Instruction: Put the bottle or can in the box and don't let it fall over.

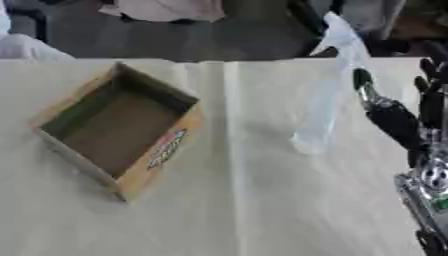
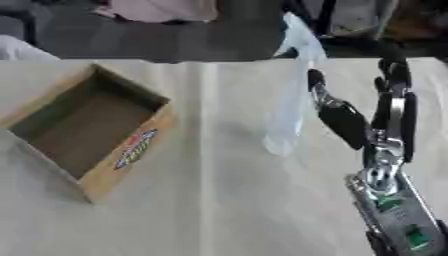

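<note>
While box [image 1: 122,127] sits apart, right hand [image 2: 363,125] beside bottle [image 2: 293,85].

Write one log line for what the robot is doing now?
right hand: open beside clear bottle | bottle: upright on table | box: empty | left hand: unseen

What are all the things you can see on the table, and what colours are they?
Box: one, brown cardboard with a colourful label on its side, open and empty, on the table's left part.
Bottle: one, clear plastic, standing tilted near the table's far right, next to the right hand.
Table: one, covered in pale beige cloth, fills most of the view.
Right hand: one, black with silver joints, on the right, fingers straight and up, beside the bottle. I cannot tell if it touches the bottle.
Left hand: not in view.
</note>
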You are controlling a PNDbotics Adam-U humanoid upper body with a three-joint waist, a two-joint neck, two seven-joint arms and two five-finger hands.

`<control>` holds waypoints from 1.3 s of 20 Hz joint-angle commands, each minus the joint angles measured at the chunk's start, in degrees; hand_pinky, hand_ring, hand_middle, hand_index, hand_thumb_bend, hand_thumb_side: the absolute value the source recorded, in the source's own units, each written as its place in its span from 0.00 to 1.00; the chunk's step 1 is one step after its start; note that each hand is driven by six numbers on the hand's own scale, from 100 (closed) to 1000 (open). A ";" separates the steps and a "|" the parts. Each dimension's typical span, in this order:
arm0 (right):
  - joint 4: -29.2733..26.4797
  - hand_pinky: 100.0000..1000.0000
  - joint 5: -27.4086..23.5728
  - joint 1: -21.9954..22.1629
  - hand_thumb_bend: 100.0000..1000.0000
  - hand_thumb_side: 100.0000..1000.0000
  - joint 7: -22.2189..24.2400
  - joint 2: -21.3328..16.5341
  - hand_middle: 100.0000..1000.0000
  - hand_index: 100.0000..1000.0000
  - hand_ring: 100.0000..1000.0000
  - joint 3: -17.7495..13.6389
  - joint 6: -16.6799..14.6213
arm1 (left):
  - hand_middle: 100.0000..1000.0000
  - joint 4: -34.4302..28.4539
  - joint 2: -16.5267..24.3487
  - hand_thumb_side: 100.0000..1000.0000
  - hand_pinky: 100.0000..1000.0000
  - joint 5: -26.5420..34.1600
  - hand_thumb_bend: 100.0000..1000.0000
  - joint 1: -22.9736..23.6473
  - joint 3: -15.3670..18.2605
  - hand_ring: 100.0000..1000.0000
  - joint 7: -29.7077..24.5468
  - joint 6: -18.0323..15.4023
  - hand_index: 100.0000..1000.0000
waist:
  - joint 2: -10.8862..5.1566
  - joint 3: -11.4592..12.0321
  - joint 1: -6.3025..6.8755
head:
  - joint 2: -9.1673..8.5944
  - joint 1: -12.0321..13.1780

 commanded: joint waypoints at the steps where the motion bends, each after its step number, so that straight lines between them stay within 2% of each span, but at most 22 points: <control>1: -1.42 1.00 -0.19 -0.75 0.44 0.10 0.00 -1.43 1.00 0.90 1.00 -0.20 -0.08 | 0.81 -1.20 1.82 0.77 0.93 -0.15 0.37 -0.12 0.56 0.91 0.22 -0.10 0.85 | -0.44 -0.09 -0.03 | -0.72 0.04; 3: -1.42 1.00 -0.20 -0.69 0.44 0.10 -0.07 -1.44 1.00 0.90 1.00 -0.23 -0.07 | 0.81 -1.20 1.80 0.77 0.93 -0.15 0.37 -0.12 0.56 0.91 0.24 -0.09 0.85 | -0.34 -0.15 -0.08 | -0.06 -0.49; 5: -1.42 1.00 -0.20 -0.60 0.44 0.10 -0.20 -1.42 1.00 0.90 1.00 -0.28 -0.01 | 0.81 -1.20 1.82 0.77 0.93 -0.16 0.37 -0.17 0.51 0.91 0.21 -0.08 0.85 | -0.29 -0.14 -0.14 | 1.71 -1.84; 8: -1.42 1.00 -0.17 -0.47 0.44 0.10 -0.21 -1.38 1.00 0.90 1.00 -0.22 -0.05 | 0.81 -1.20 1.77 0.77 0.93 -0.19 0.37 -0.23 0.54 0.91 0.25 -0.14 0.85 | -0.18 -0.05 -0.14 | 2.57 -2.99; 16: -1.42 1.00 0.35 -0.20 0.47 0.11 1.47 -1.14 1.00 0.94 1.00 0.31 1.49 | 0.81 -1.20 1.70 0.77 0.93 -0.09 0.37 -0.37 0.49 0.91 0.23 -0.18 0.84 | -0.12 0.11 0.04 | 2.91 -4.86; 20: -1.42 1.00 -0.04 0.24 0.53 0.14 4.38 -1.07 1.00 0.96 1.00 0.69 4.56 | 0.81 -1.20 1.65 0.77 0.93 -0.10 0.37 -0.33 0.45 0.91 0.07 -0.06 0.84 | -0.08 0.13 0.06 | 2.56 -5.49; 23: -1.42 1.00 -0.12 0.51 0.56 0.12 6.11 -1.04 1.00 0.95 1.00 0.54 6.94 | 0.81 -1.20 1.69 0.77 0.93 -0.11 0.37 -0.36 0.50 0.91 0.10 -0.10 0.84 | -0.06 0.13 0.13 | 1.57 -5.57; 26: -1.42 1.00 -0.60 0.57 0.59 0.07 7.71 -1.07 1.00 0.93 1.00 0.67 8.47 | 0.80 -1.20 1.76 0.77 0.93 0.00 0.37 -0.49 0.39 0.91 0.03 -0.03 0.84 | -0.23 0.18 0.09 | 1.64 -5.45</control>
